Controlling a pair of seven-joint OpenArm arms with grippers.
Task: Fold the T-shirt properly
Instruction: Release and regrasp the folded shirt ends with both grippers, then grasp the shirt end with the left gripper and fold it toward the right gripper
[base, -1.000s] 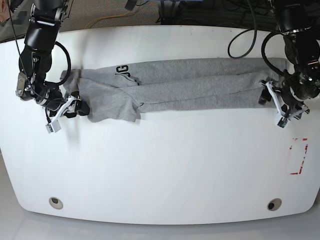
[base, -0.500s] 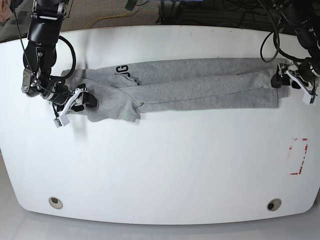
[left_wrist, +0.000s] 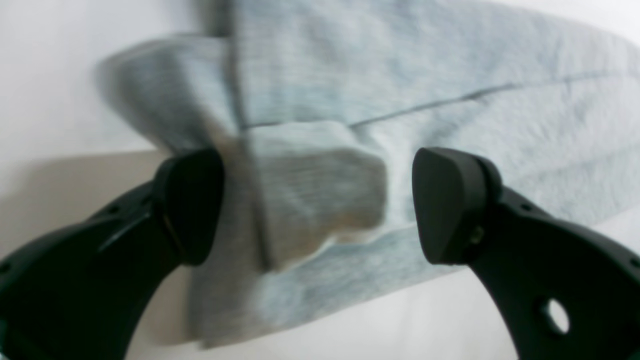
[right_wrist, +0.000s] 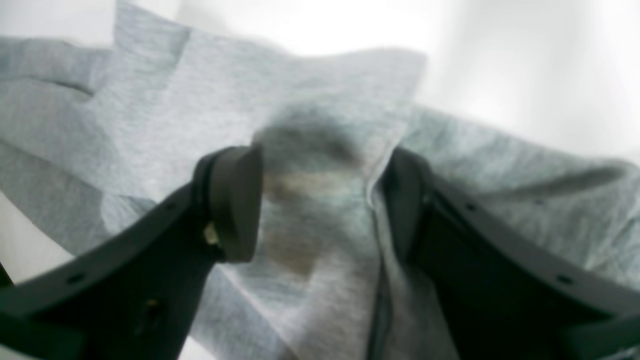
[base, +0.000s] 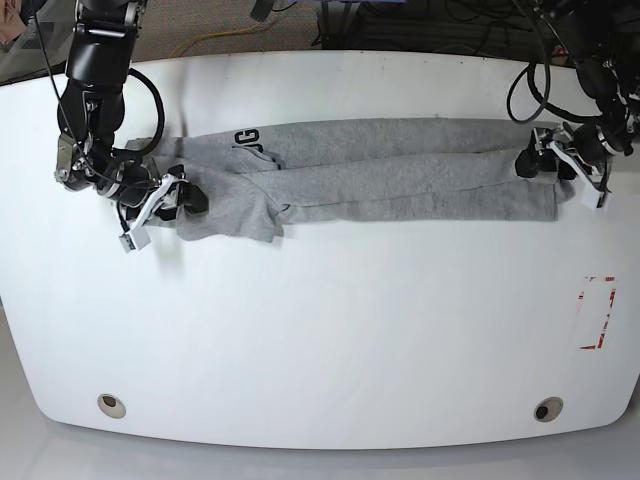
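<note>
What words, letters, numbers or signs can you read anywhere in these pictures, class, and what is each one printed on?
"JG", or close to it: black letters on the grey T-shirt near its folded end, seen in the base view; partly folded under, so the reading is uncertain.
Red marks on the table near its edge: an outline only, with no readable text.
Both wrist views: blurred cloth, no text.

Grey T-shirt (base: 380, 170) on white table (base: 330, 330)
</note>
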